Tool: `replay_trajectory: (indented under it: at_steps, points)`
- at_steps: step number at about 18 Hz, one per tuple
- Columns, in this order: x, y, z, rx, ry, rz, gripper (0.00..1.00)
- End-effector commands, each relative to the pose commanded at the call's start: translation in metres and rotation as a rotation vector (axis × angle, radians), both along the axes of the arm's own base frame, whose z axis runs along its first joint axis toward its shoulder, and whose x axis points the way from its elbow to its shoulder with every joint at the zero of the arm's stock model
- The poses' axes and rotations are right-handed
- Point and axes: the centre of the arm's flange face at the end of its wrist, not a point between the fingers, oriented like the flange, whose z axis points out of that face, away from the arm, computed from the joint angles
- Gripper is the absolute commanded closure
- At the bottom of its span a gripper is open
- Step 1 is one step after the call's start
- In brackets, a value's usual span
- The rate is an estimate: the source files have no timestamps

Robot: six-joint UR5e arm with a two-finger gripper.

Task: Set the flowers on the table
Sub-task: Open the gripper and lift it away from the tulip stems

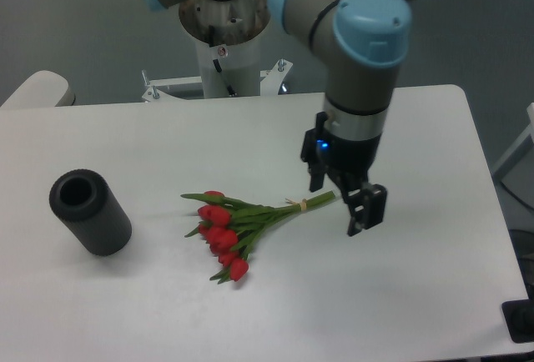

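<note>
The flowers lie flat on the white table, red buds toward the lower left and green stems running up to the right, tied by a pale band. My gripper hangs above the table just right of the stem ends, apart from the bouquet. Its fingers are spread and hold nothing. The far stem tips are hidden behind the gripper.
A dark grey hollow cylinder stands upright at the table's left. The arm's base column stands behind the far edge. A pale rounded object sits at the far left corner.
</note>
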Motion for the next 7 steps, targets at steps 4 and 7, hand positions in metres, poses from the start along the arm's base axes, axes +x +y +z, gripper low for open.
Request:
replay_trajectory:
  at_steps: [4,7]
  points:
    - [-0.015,-0.012,-0.006,-0.012,0.013,-0.041,0.0]
    - [-0.022,-0.016,-0.007,-0.012,0.017,-0.039,0.0]
